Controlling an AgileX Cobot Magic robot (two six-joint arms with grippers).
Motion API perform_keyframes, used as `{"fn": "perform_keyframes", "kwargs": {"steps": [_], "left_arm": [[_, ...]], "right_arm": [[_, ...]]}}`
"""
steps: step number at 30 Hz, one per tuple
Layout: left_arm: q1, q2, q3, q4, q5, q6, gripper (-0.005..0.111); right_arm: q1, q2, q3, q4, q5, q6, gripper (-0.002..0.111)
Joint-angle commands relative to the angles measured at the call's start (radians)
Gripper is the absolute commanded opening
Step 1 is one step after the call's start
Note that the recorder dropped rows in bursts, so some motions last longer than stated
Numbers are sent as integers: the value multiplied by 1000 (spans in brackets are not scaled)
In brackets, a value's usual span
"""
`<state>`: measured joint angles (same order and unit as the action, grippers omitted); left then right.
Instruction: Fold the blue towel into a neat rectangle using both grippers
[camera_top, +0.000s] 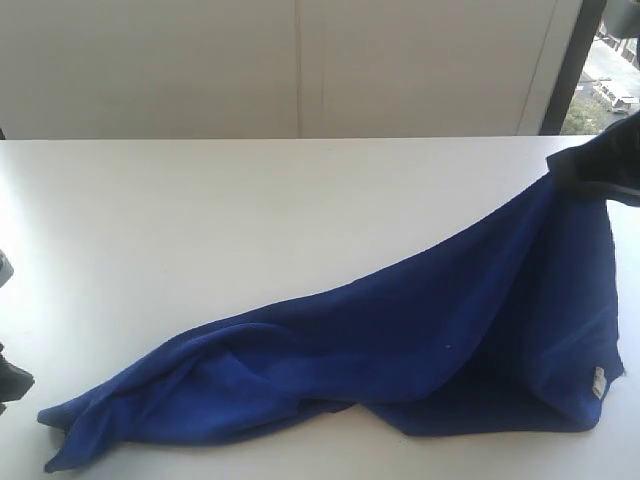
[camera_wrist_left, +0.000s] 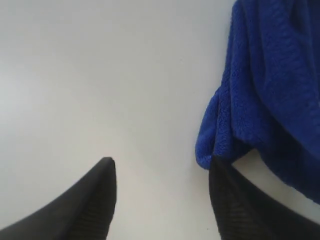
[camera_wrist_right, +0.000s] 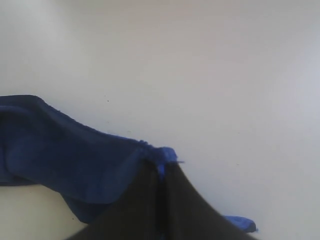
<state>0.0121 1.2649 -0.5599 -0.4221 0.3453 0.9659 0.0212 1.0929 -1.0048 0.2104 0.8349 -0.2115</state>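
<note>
The blue towel (camera_top: 420, 340) stretches across the white table from its bunched end at the near left up to a raised corner at the far right. My right gripper (camera_top: 592, 172) is shut on that corner and holds it above the table; in the right wrist view the cloth (camera_wrist_right: 75, 155) hangs from the pinched jaws (camera_wrist_right: 161, 167). A small white tag (camera_top: 599, 381) shows at the towel's near right edge. My left gripper (camera_wrist_left: 162, 162) is open above the table, clear of the towel's bunched end (camera_wrist_left: 220, 145), with nothing between the jaws.
The white table (camera_top: 250, 220) runs back to a pale wall. A dark window frame (camera_top: 570, 70) stands at the far right. A bit of the left arm (camera_top: 10, 380) shows at the left edge of the exterior view.
</note>
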Motion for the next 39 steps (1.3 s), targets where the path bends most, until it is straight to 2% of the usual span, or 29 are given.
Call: {"fn": "perform_keyframes", "kwargs": {"steps": [1,4,10,16,23,30,35,39], "left_arm": [[2,-32,-23,-6,23,-88,60],[-7,-72,-56,-14,78,-97,59],[-73,-145,-76,-41,286,-124,57],[-171,-159,-76,-1,360,-331,56],[-308,-159,-76,163,416,-652,53],[-460,-157,-70,243,335,-758,53],[-476,-157,-1,446,261,-930,53],[-476,-157,54,445,188,-938,53]], "right_arm": [[1,-3,6,13,-12,-13,0],[1,-3,6,30,-9,-13,0],[1,-3,6,30,-11,-13,0],[1,-3,6,30,-13,-13,0],[1,-3,6,28,-13,-13,0],[1,-3,6,28,-18,-17,0],[1,-3,6,28,-18,-19,0],[1,-3,6,28,-21,-19,0]]}}
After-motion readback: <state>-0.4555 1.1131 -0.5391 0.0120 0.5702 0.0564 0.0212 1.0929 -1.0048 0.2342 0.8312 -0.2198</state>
